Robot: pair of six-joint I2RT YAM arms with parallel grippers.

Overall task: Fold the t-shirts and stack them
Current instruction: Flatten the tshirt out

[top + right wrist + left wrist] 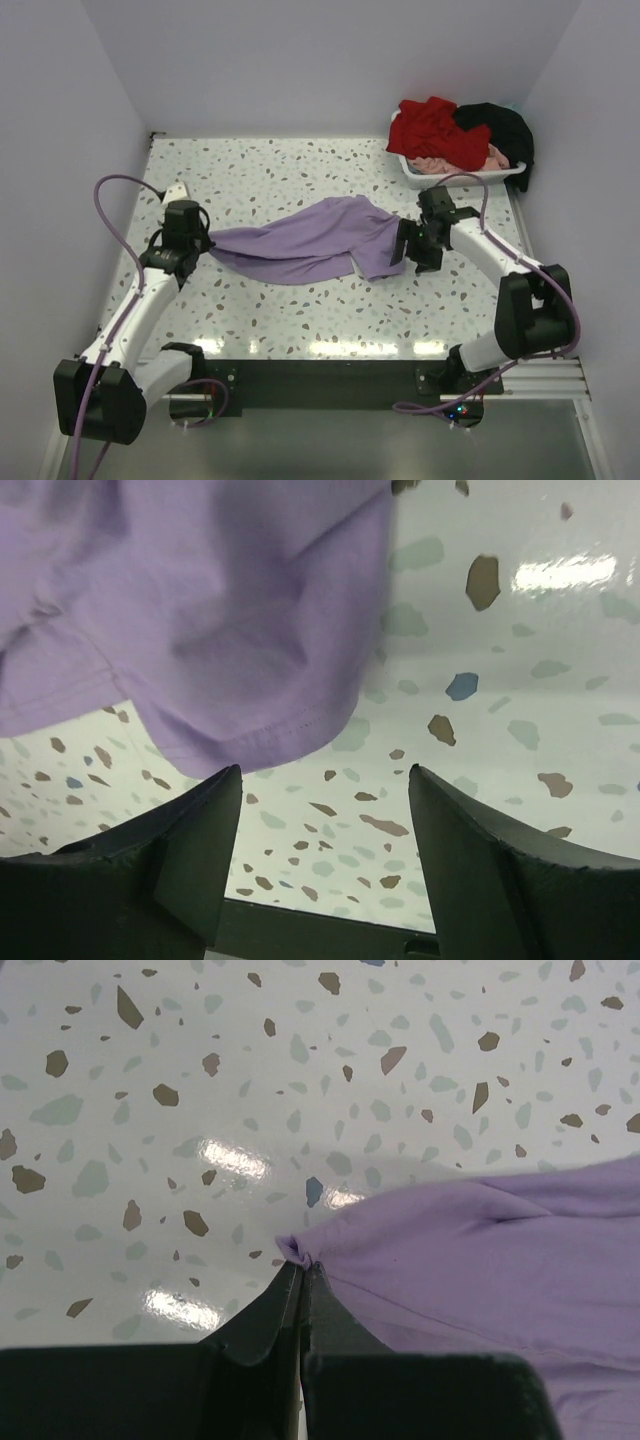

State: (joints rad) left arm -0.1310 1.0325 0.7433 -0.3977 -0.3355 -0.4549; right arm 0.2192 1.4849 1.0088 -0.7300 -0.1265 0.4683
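A lavender t-shirt (310, 242) lies bunched and stretched across the middle of the table. My left gripper (205, 243) is shut on the shirt's left corner (293, 1250), pinching a small tuft of cloth at the fingertips. My right gripper (408, 247) is open and empty at the shirt's right end; its fingers (205, 820) stand wide apart with a hem of the lavender shirt (230, 630) just beyond them. A red shirt (432, 128), a black shirt (503, 130) and a pale pink shirt (440, 163) are piled in the white tray (420, 177).
The white tray stands at the back right corner of the speckled table (270, 170). Grey walls close in the left, back and right. Purple cables loop from both arms.
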